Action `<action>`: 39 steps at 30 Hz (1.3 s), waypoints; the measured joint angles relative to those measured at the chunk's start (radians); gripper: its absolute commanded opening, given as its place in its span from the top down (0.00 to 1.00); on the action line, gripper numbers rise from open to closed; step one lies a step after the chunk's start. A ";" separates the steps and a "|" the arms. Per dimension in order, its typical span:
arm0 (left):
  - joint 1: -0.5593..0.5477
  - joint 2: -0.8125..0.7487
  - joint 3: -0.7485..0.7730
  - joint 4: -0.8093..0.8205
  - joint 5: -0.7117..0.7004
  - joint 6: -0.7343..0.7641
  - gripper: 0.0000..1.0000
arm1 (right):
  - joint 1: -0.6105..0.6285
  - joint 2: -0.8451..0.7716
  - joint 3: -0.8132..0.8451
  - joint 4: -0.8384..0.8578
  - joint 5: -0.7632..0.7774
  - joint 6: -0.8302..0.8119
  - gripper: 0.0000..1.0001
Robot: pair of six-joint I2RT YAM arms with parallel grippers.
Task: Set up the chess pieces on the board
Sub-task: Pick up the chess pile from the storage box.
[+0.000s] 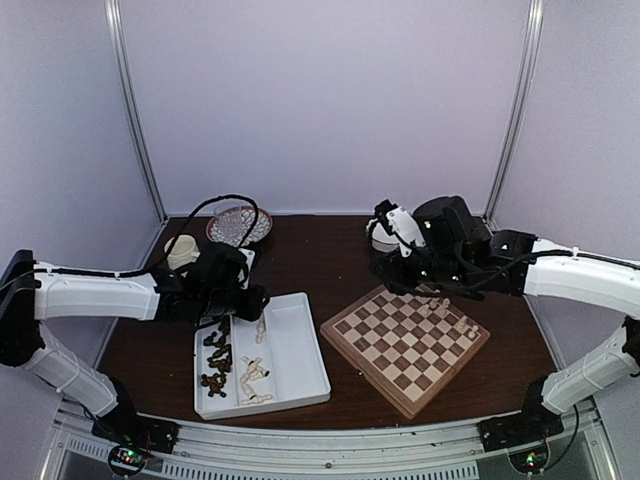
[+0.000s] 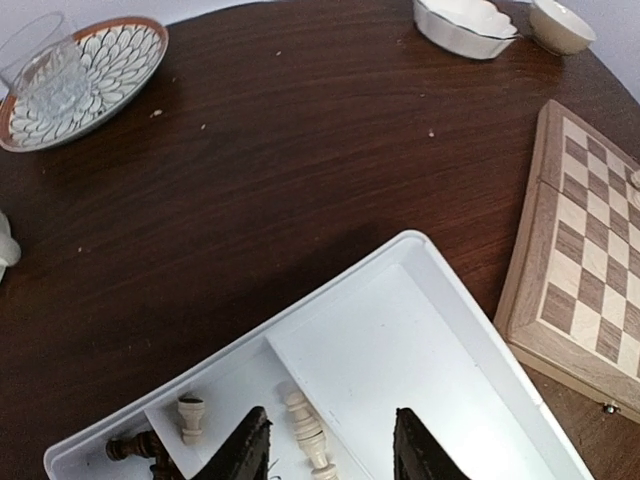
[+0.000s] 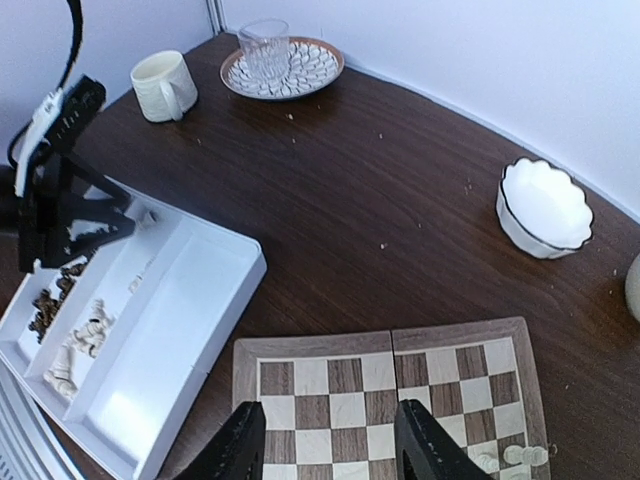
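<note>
Over the tray [image 1: 297,362] left fingers [image 2: 245,450] hang apart; right fingers [image 3: 240,446] apart above board [image 1: 402,345]

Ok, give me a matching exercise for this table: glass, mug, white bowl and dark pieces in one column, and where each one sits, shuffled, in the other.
Things:
1. glass
2. mug
3. white bowl
4. dark pieces

Places:
A. in the tray
B. on the table, beside the plate
C. on the plate
D. on the table, past the board's far edge

Pairs: 1-C, 2-B, 3-D, 4-A
</note>
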State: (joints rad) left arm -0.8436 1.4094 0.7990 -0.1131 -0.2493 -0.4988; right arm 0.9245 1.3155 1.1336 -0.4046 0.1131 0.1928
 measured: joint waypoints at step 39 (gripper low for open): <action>0.005 0.175 0.041 -0.264 0.159 -0.207 0.77 | 0.000 0.009 -0.160 0.177 0.183 -0.003 0.53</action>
State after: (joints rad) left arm -0.8387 1.5845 0.8398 -0.3771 -0.0902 -0.7059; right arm 0.9245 1.3243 0.9733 -0.2276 0.2966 0.1902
